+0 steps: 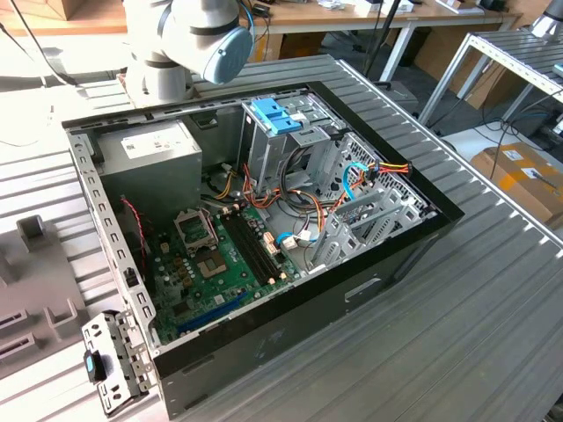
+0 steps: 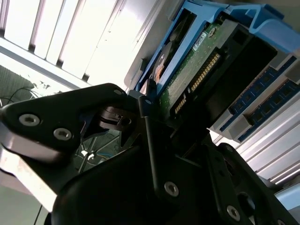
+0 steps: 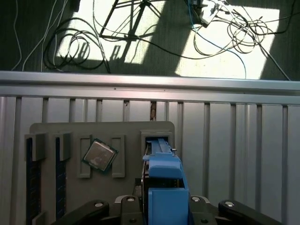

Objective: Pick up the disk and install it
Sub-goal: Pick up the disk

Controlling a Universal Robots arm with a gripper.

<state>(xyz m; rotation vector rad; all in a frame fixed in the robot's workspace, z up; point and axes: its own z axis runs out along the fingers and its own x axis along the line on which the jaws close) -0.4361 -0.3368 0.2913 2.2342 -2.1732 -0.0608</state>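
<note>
Evidently the flat rectangular disk [image 2: 187, 70], green circuit board showing, stands on edge in a bright blue plastic carrier [image 3: 164, 183] at a slot of the grey holder tray [image 3: 70, 129], its flanks gripped. The black gripper [image 2: 180, 133] straddles it and is clamped on it.

Disk [image 2: 192, 70] inside bracket [image 2: 262, 18], chip [image 3: 99, 155] on fixture [image 3: 103, 127]

The disk [image 2: 187, 70] is seen in the second wrist view, its green circuit board and row of gold contacts exposed. It is enclosed in a blue frame [image 2: 206, 11] and clamped on edge by the gripper [image 2: 178, 129].
</note>
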